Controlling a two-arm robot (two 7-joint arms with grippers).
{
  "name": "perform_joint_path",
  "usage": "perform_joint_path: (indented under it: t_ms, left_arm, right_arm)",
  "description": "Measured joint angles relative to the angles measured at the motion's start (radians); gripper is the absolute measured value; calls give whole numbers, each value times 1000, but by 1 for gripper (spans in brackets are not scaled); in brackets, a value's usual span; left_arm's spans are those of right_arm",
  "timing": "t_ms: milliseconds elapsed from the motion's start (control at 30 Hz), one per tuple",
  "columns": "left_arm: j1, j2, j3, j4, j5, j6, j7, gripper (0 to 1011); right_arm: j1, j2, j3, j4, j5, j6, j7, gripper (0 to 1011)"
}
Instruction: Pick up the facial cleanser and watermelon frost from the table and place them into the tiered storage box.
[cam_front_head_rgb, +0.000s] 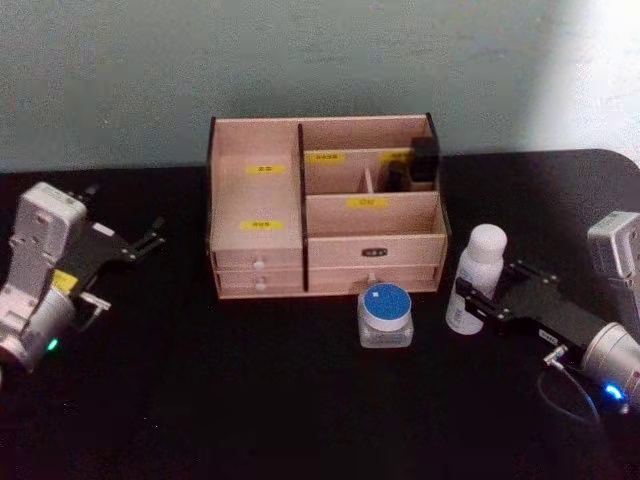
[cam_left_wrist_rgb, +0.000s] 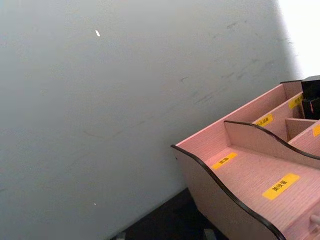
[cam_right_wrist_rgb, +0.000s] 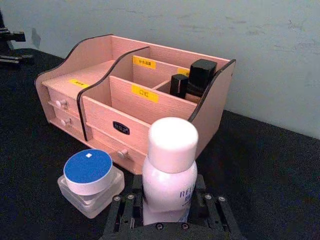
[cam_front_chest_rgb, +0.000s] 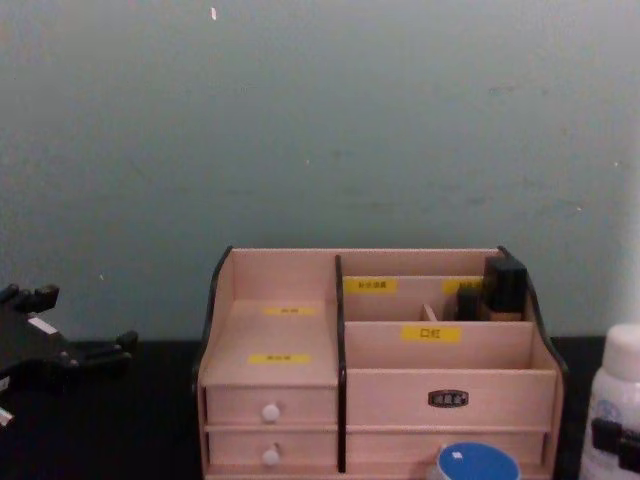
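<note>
Here the facial cleanser (cam_front_head_rgb: 478, 272) stands upright, long axis vertical, right of centre in the head view and just right of the tiered storage box (cam_front_head_rgb: 375, 250). My right gripper (cam_front_head_rgb: 478, 305) straddles its lower body from the lower right. It seems narrowed onto the bottle, though contact is not plain. The watermelon frost (cam_front_head_rgb: 386, 313) sits lower centre, before the box. My left gripper (cam_front_head_rgb: 150, 236) rests spread at far left, well apart.

One tiered storage box (cam_front_head_rgb: 375, 250); one facial cleanser (cam_front_head_rgb: 480, 270); one watermelon frost (cam_front_head_rgb: 385, 312); two dark bottles (cam_right_wrist_rgb: 200, 75); five yellow labels (cam_front_head_rgb: 265, 169).
</note>
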Motion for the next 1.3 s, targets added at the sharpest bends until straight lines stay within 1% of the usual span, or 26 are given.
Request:
perform_joint_path:
  t_ms: [533, 667, 867, 1033, 1300]
  left_arm:
    - [0, 0, 0, 0, 0, 0, 0, 1001]
    - [0, 0, 0, 0, 0, 0, 0, 1001]
    - [0, 0, 0, 0, 0, 0, 0, 1001]
    - [0, 0, 0, 0, 0, 0, 0, 1001]
    - [0, 0, 0, 0, 0, 0, 0, 1001]
  right_arm:
    - [0, 0, 0, 0, 0, -2, -1, 593]
    - [-3, -1, 3, -2, -4, -19, -4, 593]
    - [-8, 0, 12, -12, 1, -28, -2, 593]
    - [-20, 8, 25, -37, 15, -30, 4, 593]
    - [-39, 33, 45, -96, 44, -26, 19, 593]
